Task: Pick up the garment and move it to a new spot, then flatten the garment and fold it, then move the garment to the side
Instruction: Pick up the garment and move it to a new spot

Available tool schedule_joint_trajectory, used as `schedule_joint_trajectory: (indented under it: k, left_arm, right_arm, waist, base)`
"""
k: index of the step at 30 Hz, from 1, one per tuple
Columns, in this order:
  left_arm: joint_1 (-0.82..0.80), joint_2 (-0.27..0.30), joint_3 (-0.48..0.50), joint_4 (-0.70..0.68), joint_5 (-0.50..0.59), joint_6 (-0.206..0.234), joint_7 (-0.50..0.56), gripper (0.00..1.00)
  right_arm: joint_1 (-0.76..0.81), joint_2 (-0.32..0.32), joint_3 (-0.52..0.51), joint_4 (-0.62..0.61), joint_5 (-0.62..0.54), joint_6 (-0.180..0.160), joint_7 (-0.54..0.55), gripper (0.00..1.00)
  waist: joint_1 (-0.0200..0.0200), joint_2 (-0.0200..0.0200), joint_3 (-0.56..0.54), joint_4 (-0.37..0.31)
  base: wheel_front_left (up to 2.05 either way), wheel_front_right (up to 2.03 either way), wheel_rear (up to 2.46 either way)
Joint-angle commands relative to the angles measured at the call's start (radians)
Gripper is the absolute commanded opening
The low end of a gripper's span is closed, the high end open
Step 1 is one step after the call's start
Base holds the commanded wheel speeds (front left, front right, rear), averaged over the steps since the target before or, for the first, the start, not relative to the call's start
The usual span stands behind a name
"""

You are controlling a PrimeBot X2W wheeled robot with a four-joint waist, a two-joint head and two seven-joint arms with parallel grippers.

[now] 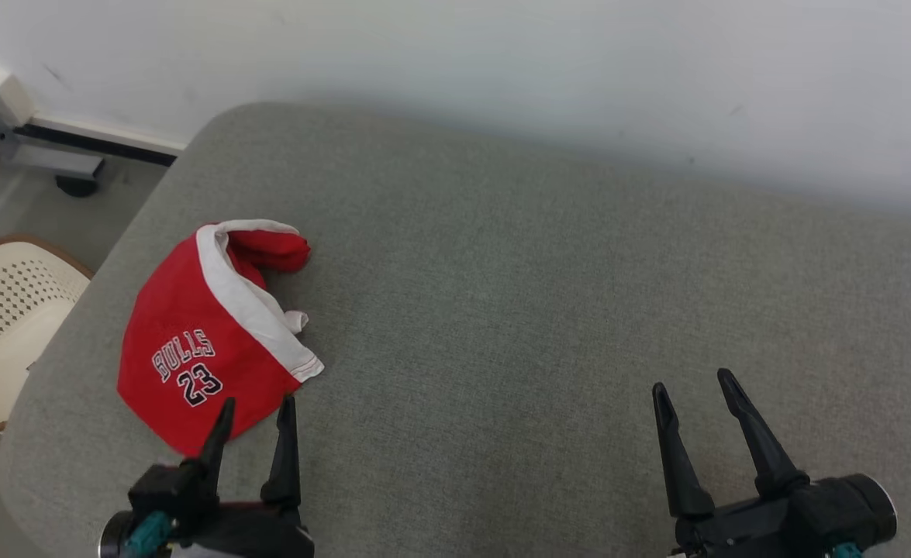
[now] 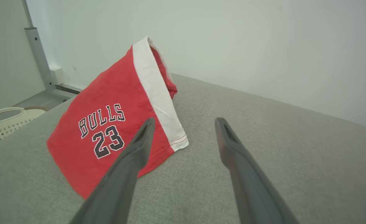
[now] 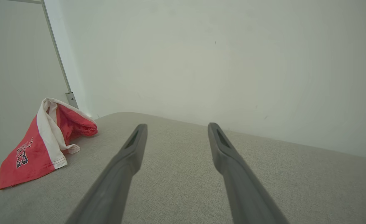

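The left pincer (image 1: 257, 401) stands open and empty at the near edge of the garment (image 1: 191, 333). The right pincer (image 1: 692, 380) is open too, well apart from it. A pale perforated basket (image 1: 5, 310) stands on the floor beside the padded surface (image 1: 540, 294). The garment lies rumpled on the left of that surface, red with a white band and "BULLS 23".

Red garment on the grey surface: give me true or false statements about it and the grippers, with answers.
The red garment lies bunched on the left part of the grey surface. True.
The left gripper is shut on the garment. False: it is open, gripping nothing.
The garment reads BULLS 23. True.
The right gripper is over the garment. False: it is open over bare surface, off to the right.
The cream basket sits on the surface. False: it stands beside it, lower down.
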Motion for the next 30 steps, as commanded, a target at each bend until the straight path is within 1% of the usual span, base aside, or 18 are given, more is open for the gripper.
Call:
schedule_joint_trajectory:
  k: [1,3,4,7,12,14,17,20,23,24,25,26,30]
  left_arm:
    - [-0.057,-0.002,0.008,0.030,-0.019,-0.009,-0.003,1.00]
    - [-0.109,0.000,0.019,0.095,-0.032,-0.010,-0.003,1.00]
    - [-0.109,0.000,0.019,0.095,-0.032,-0.010,-0.003,1.00]
    - [-0.205,0.022,0.058,0.184,-0.035,-0.011,-0.003,1.00]
    - [-0.336,0.057,0.108,0.355,-0.025,0.014,-0.003,1.00]
    - [-0.389,0.074,0.115,0.425,-0.022,0.025,-0.003,1.00]
    - [-0.458,0.090,0.120,0.532,-0.031,0.029,0.007,1.00]
    - [-0.521,0.109,0.121,0.618,-0.029,0.042,0.022,1.00]
    - [-0.564,0.122,0.117,0.688,-0.030,0.043,0.034,1.00]
    - [-0.576,0.123,0.116,0.708,-0.033,0.042,0.035,0.61]
    - [-0.590,0.126,0.116,0.722,-0.036,0.040,0.034,0.16]
    - [-0.600,0.127,0.115,0.731,-0.037,0.036,0.030,0.00]
    - [-0.615,0.126,0.110,0.730,-0.044,0.019,0.008,0.00]
  right_arm:
    - [-0.023,-0.007,0.002,0.002,-0.007,-0.003,0.000,1.00]
    - [-0.044,-0.012,0.006,0.003,-0.014,-0.003,0.000,1.00]
    - [-0.044,-0.012,0.006,0.003,-0.014,-0.003,0.000,1.00]
    - [-0.067,-0.018,0.009,0.004,-0.024,-0.003,0.000,1.00]
    - [-0.092,-0.027,0.002,-0.001,-0.034,-0.003,0.000,1.00]
    - [-0.101,-0.030,0.003,-0.003,-0.039,-0.003,0.000,1.00]
    - [-0.116,-0.033,0.003,-0.006,-0.043,-0.003,0.000,1.00]
    - [-0.132,-0.032,0.007,-0.010,-0.045,-0.003,0.000,1.00]
    - [-0.144,-0.032,0.010,-0.010,-0.047,-0.003,0.000,1.00]
    - [-0.146,-0.031,0.009,-0.009,-0.048,-0.003,0.000,1.00]
    - [-0.148,-0.030,0.008,-0.008,-0.048,-0.003,0.000,1.00]
    - [-0.149,-0.028,0.007,-0.006,-0.048,-0.003,0.000,1.00]
    - [-0.145,-0.017,0.009,0.004,-0.038,-0.003,0.000,1.00]
  waist:
    - [-0.0002,-0.0001,0.098,-0.059]
    - [-0.0002,-0.0001,0.127,-0.076]
    - [-0.0002,-0.0001,0.127,-0.076]
    - [-0.0002,-0.0001,0.163,-0.098]
    - [-0.0002,-0.0001,0.204,-0.123]
    - [-0.0002,-0.0001,0.219,-0.133]
    - [-0.0002,-0.0001,0.242,-0.142]
    - [-0.0002,-0.0001,0.263,-0.149]
    - [-0.0002,-0.0001,0.278,-0.155]
    - [-0.0002,-0.0001,0.279,-0.155]
    - [-0.0002,-0.0001,0.279,-0.155]
    - [-0.0002,-0.0001,0.278,-0.155]
    - [-0.0002,-0.0001,0.249,-0.155]
  base:
    - [0.00,0.00,0.00]
    - [0.00,0.00,0.00]
    - [0.00,0.00,0.00]
    - [0.00,0.00,0.00]
    - [0.00,0.00,0.00]
    - [0.00,0.00,0.00]
    - [0.00,0.00,0.00]
    - [0.00,0.00,0.00]
    - [0.00,0.00,0.00]
    - [0.00,0.00,0.00]
    - [0.00,0.00,0.00]
    - [0.00,0.00,0.00]
    - [0.00,0.00,0.00]
